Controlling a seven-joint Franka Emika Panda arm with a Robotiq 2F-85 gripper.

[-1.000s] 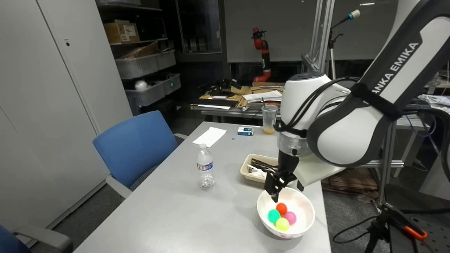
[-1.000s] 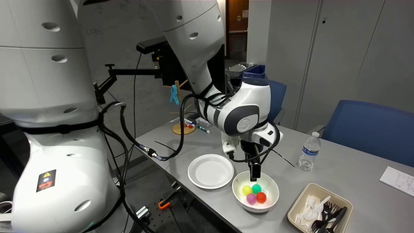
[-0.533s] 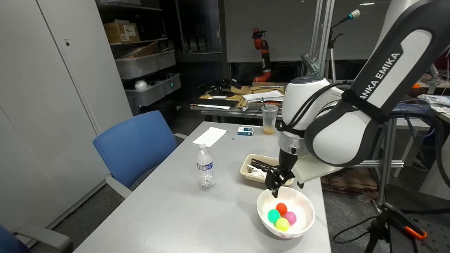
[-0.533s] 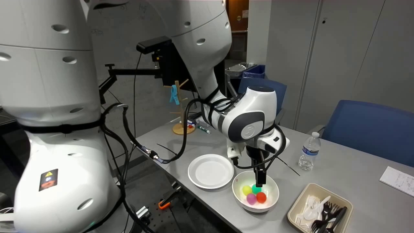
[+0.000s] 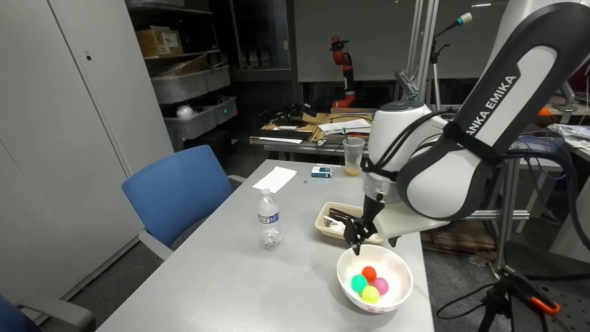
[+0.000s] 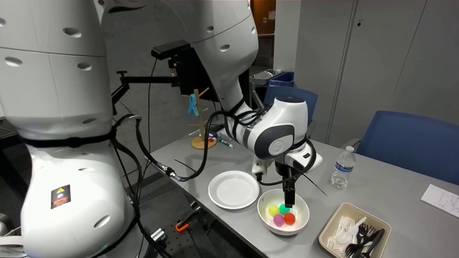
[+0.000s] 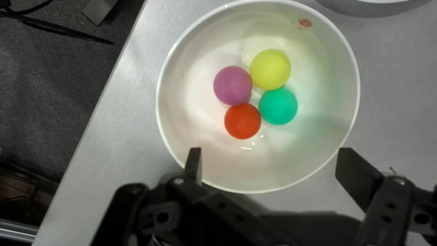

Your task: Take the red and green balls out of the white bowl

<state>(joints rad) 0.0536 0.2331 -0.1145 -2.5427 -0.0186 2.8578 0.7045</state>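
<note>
The white bowl (image 7: 324, 160) stands upright on the table, seen in all three views. Inside it the red ball (image 7: 242, 121) and the green ball (image 7: 278, 106) lie side by side at the bottom, along with a yellow ball (image 7: 270, 69) and a pink ball (image 7: 233, 85) in one cluster. My gripper (image 7: 269, 149) points down and stands wide open, holding nothing. In the wrist view its fingertips overlap the bowl's near side, short of the red ball. In an exterior view the gripper (image 6: 289, 205) hangs over the bowl's far part, partly in front of the green ball (image 6: 284, 209).
A beige tray of utensils (image 6: 324, 234) is close by the bowl. On its opposite side lies a white plate (image 6: 233, 205). A water bottle (image 5: 268, 219) stands farther along the table (image 5: 258, 295), whose edge runs close to the bowl.
My open gripper has shifted a short way: rightward in an exterior view, toward the utensil tray's side of the bowl. Bowl and balls have not moved.
</note>
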